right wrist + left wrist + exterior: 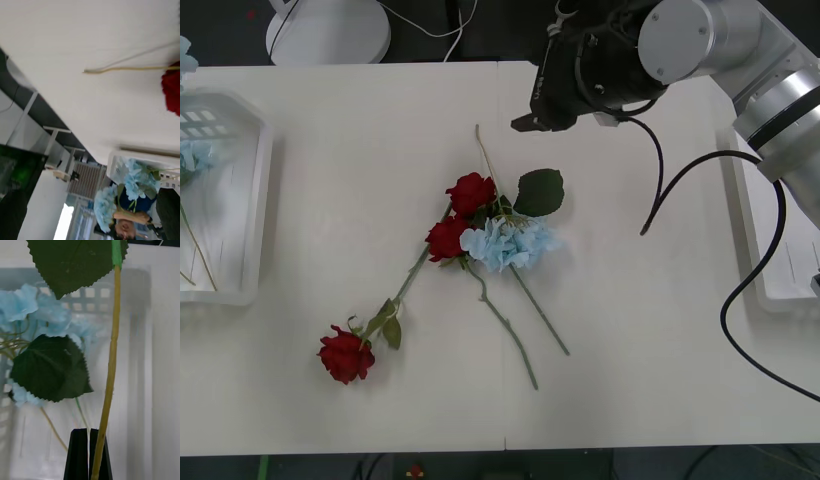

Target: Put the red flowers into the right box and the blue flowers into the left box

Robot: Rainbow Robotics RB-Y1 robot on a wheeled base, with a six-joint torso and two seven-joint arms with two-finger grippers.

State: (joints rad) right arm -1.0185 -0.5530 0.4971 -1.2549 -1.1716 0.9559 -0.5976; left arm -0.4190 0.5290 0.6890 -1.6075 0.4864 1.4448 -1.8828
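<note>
Blue flowers point(33, 315) already lie in the left box point(255, 210), above which the left gripper point(89, 453) pinches probably another's stem, while three roses point(470, 192) and one blue head point(510, 243) remain mid-table, right gripper point(530, 122) hovering, fingers open.

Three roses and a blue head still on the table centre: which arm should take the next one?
Probably the right. The right end effector hangs just behind the flower pile. The left end effector is over the left box, shut on a flower stem, so it looks busy.

Lab: white worktable point(630, 330), trailing cables point(750, 300)
</note>
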